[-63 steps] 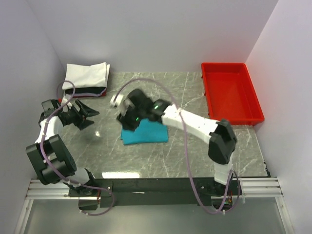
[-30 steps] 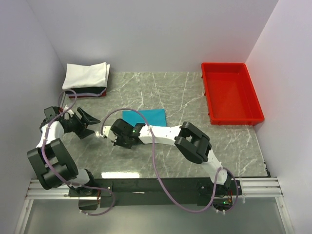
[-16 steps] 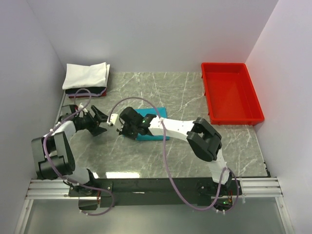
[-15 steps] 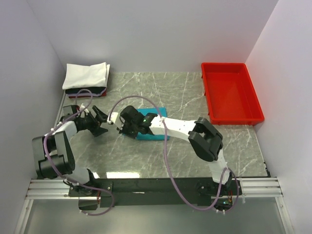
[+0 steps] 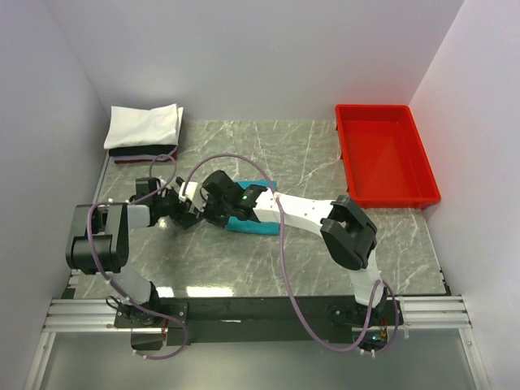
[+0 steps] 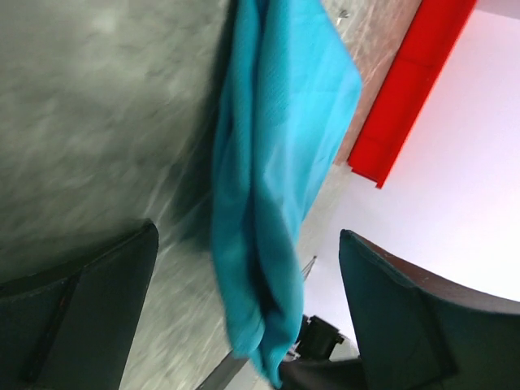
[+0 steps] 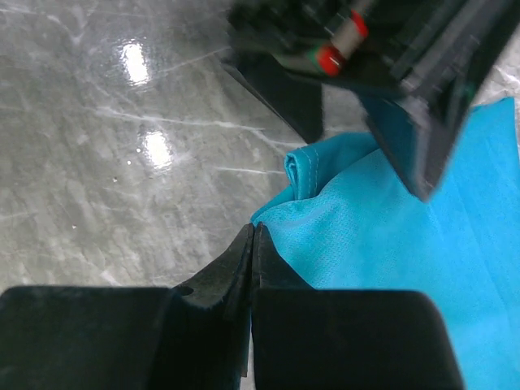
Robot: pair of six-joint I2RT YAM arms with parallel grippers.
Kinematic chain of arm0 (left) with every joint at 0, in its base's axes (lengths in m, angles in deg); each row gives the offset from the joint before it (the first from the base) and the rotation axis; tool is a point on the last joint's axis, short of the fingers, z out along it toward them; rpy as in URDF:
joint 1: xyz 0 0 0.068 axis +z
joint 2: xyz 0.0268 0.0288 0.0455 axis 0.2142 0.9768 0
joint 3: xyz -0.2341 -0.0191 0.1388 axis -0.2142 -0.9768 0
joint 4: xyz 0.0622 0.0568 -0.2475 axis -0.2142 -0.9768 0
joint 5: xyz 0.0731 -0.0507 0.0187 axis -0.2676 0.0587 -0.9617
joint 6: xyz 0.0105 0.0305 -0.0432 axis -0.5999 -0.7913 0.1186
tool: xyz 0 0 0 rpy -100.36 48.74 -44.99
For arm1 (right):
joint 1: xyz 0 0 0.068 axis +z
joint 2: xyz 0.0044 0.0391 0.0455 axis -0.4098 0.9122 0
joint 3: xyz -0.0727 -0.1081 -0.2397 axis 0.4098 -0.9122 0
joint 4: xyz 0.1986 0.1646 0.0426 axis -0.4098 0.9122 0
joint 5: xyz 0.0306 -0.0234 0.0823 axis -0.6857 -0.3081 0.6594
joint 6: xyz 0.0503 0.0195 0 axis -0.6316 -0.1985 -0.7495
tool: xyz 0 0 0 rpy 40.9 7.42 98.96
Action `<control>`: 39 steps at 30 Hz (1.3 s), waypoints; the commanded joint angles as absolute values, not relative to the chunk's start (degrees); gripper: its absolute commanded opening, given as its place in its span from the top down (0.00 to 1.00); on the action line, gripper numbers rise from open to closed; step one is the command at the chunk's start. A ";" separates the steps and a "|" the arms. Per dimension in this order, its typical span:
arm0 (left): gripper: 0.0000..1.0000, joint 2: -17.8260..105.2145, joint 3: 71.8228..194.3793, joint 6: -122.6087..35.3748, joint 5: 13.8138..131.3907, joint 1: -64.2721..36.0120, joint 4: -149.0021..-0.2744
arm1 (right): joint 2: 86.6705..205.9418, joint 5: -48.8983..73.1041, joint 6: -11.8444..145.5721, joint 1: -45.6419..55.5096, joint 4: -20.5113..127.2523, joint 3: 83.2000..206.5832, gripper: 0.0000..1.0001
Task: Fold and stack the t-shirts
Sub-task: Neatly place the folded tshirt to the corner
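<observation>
So the right arm's stretched low across the table (image 5: 244, 268), right gripper (image 7: 252, 231) pinched shut at the left edge of the teal t-shirt (image 7: 390, 244) lying mid-table; can't tell if cloth's caught. Left gripper (image 5: 188, 208) faces it, spread wide, holding nothing.

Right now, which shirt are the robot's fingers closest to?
The teal-blue shirt, lying alone; both arms' fingers are at its edge. The other shirts sit stacked in the far left corner, white on top.
</observation>
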State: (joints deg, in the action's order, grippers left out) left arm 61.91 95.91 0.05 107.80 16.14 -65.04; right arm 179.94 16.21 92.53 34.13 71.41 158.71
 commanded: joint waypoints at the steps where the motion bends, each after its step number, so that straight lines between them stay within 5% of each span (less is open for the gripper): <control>1: 0.01 64.60 95.91 5.62 105.31 14.22 -57.05 | 178.34 17.56 91.61 34.08 70.09 160.75 1.00; 16: 0.40 74.02 102.32 11.69 106.79 6.66 -53.89 | 180.28 17.29 91.34 32.76 68.95 163.65 1.00; 20: 0.73 75.95 106.36 9.85 109.33 6.66 -55.46 | 179.92 17.38 91.52 32.67 69.12 163.65 1.00; 23: 0.88 76.48 114.08 2.48 108.82 6.66 -67.39 | 179.92 17.21 91.08 32.15 70.35 164.53 1.00; 27: 0.99 78.50 131.62 -12.80 103.82 6.57 -87.86 | 177.91 16.86 89.59 29.26 71.85 163.93 0.65; 33: 0.99 85.70 154.75 -33.29 93.26 6.48 -111.26 | 171.32 16.86 90.55 24.24 74.39 158.75 0.26; 39: 0.99 95.02 175.76 -45.94 88.34 7.62 -122.61 | 165.87 15.54 92.57 19.23 77.73 154.61 0.23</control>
